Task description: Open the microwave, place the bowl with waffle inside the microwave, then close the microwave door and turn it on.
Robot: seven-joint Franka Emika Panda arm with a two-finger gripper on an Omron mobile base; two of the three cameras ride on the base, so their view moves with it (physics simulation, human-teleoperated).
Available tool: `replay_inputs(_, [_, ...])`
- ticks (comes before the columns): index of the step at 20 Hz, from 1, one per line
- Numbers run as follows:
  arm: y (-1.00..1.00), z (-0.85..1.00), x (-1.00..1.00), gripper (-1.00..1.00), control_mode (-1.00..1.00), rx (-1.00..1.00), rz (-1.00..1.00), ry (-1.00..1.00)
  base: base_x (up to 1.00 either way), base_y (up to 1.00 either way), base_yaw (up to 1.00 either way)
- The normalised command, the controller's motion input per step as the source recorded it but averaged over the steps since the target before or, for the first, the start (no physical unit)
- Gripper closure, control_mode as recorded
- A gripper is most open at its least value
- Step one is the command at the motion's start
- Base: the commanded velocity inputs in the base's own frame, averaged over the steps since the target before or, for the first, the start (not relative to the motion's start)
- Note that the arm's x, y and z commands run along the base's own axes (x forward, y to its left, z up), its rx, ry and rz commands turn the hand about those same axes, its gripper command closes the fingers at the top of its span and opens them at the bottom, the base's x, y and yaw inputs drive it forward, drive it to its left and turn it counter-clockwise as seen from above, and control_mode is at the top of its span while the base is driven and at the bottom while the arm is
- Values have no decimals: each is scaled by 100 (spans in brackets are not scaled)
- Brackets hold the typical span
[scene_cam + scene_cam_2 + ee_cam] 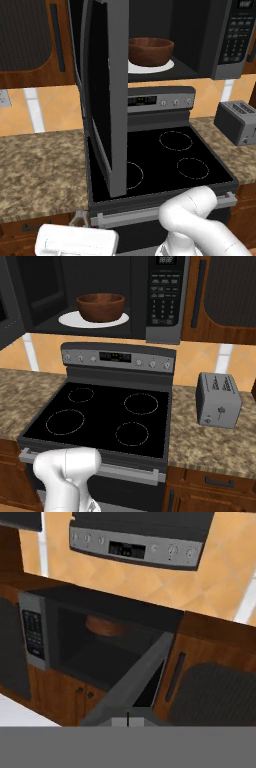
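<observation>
Bowl (pixel 100 307) is in the microwave (pixel 95 296), sitting upright on the white turntable (pixel 70 319), mouth facing up, roughly centred on the plate. I can't see the waffle over the rim from either base camera, so I can't confirm it from here

Door (pixel 102 95) is wide open, hinged on the left, swung out toward me over the stove (pixel 105 416). Its long axis is horizontal; in the left base view I see it nearly edge-on, glass face turned left, free edge pointing back at the robot. In the upside-down hand view the door (pixel 132 679) runs as a grey slab from the cavity down to the fingers (pixel 127 721)

Claw: the 2 tips sit right at the bottom edge of the hand view, looking pressed together with nothing between them, just by the door's free edge. Can't tell if they touch it

My read: step in hand is closing the door. How I'd do it:
- push on the outer face near the free edge, far from the hinge, for the most leverage
- follow the arc around the left hinge, don't shove straight in
- keep the wrist clear of the cavity and bowl
- finish with a firm press so it latches, then go for the keypad (pixel 165 296) on the right

Toaster (pixel 217 401) on the right counter is well clear of the swing
</observation>
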Motion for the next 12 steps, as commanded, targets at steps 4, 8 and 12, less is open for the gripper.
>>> replay_inputs(4, [73,0,61,100,-100,0,0,-33,0,0,0])
replay_inputs(8, [64,0,62,100,-100,6,0,-25,0,0,0])
replay_inputs(12, [31,19,36,100,-100,20,2,-29,0,0,0])
